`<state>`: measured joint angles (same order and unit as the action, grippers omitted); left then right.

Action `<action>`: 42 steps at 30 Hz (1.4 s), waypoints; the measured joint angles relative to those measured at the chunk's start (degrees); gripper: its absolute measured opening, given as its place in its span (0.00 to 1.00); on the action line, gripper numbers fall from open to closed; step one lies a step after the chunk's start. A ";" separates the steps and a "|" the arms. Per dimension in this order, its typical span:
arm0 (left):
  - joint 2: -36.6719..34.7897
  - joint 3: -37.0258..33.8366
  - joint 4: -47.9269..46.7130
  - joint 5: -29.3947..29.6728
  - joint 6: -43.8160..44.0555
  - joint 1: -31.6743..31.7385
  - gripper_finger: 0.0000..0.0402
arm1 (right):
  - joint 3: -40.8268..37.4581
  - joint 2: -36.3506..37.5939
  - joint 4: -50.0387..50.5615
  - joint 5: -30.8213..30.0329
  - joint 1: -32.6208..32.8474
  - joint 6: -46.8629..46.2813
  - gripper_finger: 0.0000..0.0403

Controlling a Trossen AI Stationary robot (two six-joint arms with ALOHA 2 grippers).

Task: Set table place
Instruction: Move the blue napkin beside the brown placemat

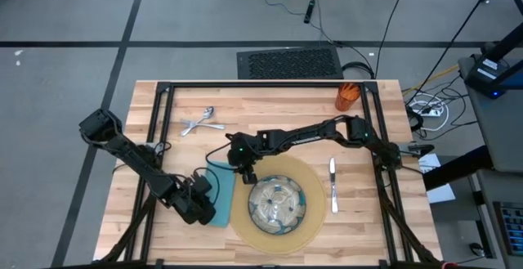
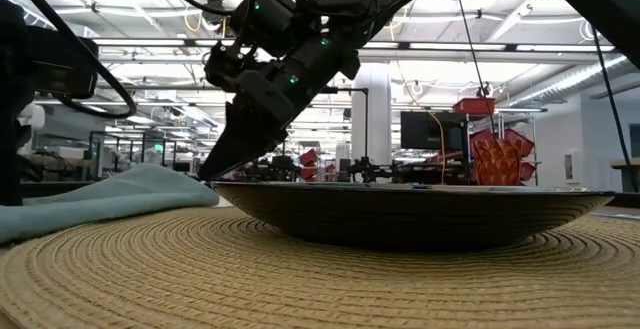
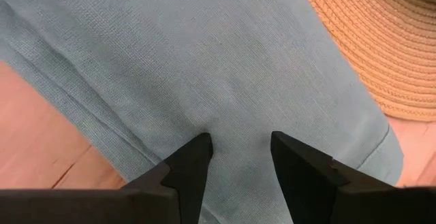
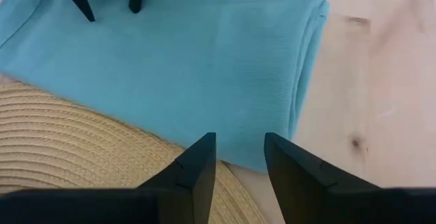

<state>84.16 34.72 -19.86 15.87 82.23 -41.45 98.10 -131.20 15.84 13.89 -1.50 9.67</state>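
High view: both hands, left (image 1: 214,201) and right (image 1: 242,173), fingers parted, empty, over teal napkin (image 1: 222,189).

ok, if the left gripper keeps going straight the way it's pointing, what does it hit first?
The teal napkin. The left gripper points down at the cloth with its jaws parted and nothing between them. Whether the tips already touch is unclear. The woven mat lies off to the side, out of line.
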 joint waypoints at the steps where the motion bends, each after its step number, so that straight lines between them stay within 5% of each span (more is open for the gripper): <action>1: 0.00 0.00 0.00 0.05 0.09 0.00 0.37 | 0.00 0.00 -0.06 0.00 0.00 0.00 0.29; 12: 0.04 -0.11 -0.65 2.91 3.63 -0.65 0.37 | -0.02 1.22 -0.40 -0.52 0.00 0.76 0.29; 25: 0.11 3.31 -8.33 6.80 4.76 -0.99 0.37 | -0.27 3.04 11.99 -3.03 2.73 -0.46 0.29; 42: -0.22 10.26 -18.40 7.40 3.15 -3.15 0.37 | -0.36 1.77 7.18 -3.30 2.89 -0.61 0.29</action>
<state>83.94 44.97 -38.26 23.27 85.38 -44.60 97.74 -129.43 23.02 10.59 1.39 9.06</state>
